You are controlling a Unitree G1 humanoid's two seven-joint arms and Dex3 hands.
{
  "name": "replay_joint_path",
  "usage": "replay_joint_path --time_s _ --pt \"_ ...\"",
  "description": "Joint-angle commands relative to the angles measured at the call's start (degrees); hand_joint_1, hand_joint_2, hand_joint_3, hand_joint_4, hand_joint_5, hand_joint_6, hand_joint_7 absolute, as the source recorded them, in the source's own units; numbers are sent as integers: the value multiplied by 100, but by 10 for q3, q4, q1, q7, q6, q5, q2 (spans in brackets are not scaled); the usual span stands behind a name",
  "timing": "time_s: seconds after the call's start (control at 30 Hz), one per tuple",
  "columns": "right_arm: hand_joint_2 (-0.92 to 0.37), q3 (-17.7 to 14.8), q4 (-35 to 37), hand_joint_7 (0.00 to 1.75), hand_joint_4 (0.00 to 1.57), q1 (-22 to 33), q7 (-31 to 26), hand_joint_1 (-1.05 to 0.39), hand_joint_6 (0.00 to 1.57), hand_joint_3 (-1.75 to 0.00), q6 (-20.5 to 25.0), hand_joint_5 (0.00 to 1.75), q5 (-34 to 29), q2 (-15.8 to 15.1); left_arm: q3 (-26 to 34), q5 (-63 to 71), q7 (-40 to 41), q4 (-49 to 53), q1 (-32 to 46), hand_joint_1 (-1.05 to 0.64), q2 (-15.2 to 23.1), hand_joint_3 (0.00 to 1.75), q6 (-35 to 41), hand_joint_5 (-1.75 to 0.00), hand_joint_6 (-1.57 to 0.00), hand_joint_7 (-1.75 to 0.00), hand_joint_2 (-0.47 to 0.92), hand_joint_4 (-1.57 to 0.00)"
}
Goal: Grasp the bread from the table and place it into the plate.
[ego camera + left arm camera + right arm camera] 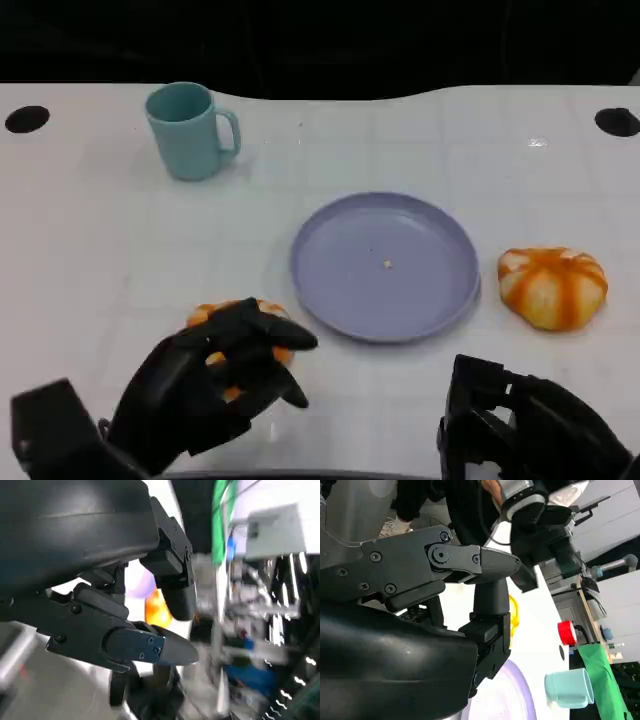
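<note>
Fingers (262, 338) of your left robot hand (205, 385) curl over an orange-and-white bread (232, 330) at the near left of the white surface (90, 250); they hover above it, and it is not gripped. Your right robot hand (530, 425) sits low at the near right, fingers curled in, holding nothing you can see. Just beyond and right of the covered bread lies the lavender plate (330, 290), bare but for a small crumb (387, 264) near its centre. A second bread (553, 287), orange with white stripes, rests just beside the plate's right rim, apart from it. A teal mug (188, 130) stands upright at far left, handle toward the right.
</note>
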Motion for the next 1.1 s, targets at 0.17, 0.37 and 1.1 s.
replay_joint_path --time_s 0.17,0.37,1.1 --pt "-92 -1 -17 172 62 7 -10 -53 41 -45 10 175 2 -2 6 131 92 -46 1 -68 55 17 -75 -75 -44 -7 92 -39" --pt "-92 1 -20 171 61 9 -13 -53 41 -46 8 175 0 -3 -2 211 136 -85 2 -65 92 12 -63 -59 -37 0 92 -36" --pt "-92 2 -19 170 60 7 -10 -52 41 -45 11 175 0 -4 -155 712 212 -104 -77 -77 174 3 148 -12 -22 -1 92 -34"
